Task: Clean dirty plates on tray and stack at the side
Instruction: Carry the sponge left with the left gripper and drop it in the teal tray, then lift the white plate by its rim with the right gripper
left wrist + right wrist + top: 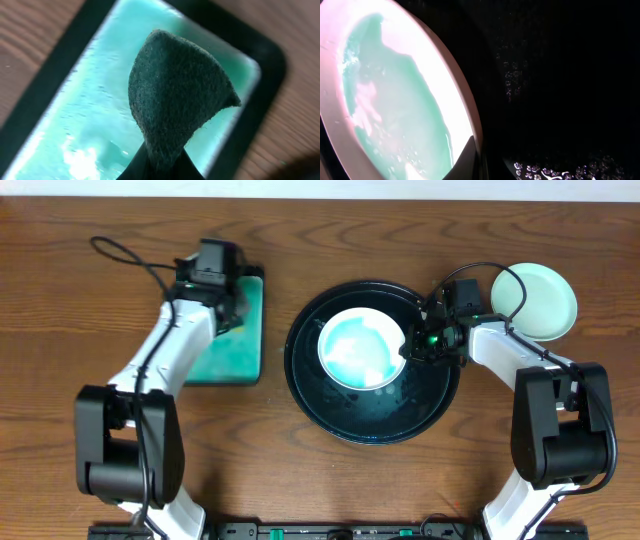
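Observation:
A white plate [358, 348] with a wide teal smear lies in the round black tray [375, 422]. My right gripper [408, 348] is shut on its right rim. In the right wrist view one finger of that gripper [475, 160] lies over the rim of the plate [395, 100], with the black tray [560, 75] behind. A pale mint-green plate [535, 300] sits on the table at the far right. No third plate shows. My left gripper [228, 305] is shut on a dark green scouring pad [175, 95] over the teal rectangular tray [90, 115].
The rectangular teal tray [225, 360] with a dark rim lies left of the black tray, its surface wet and shiny. Cables loop from both grippers back along the arms over the brown wooden table [80, 330].

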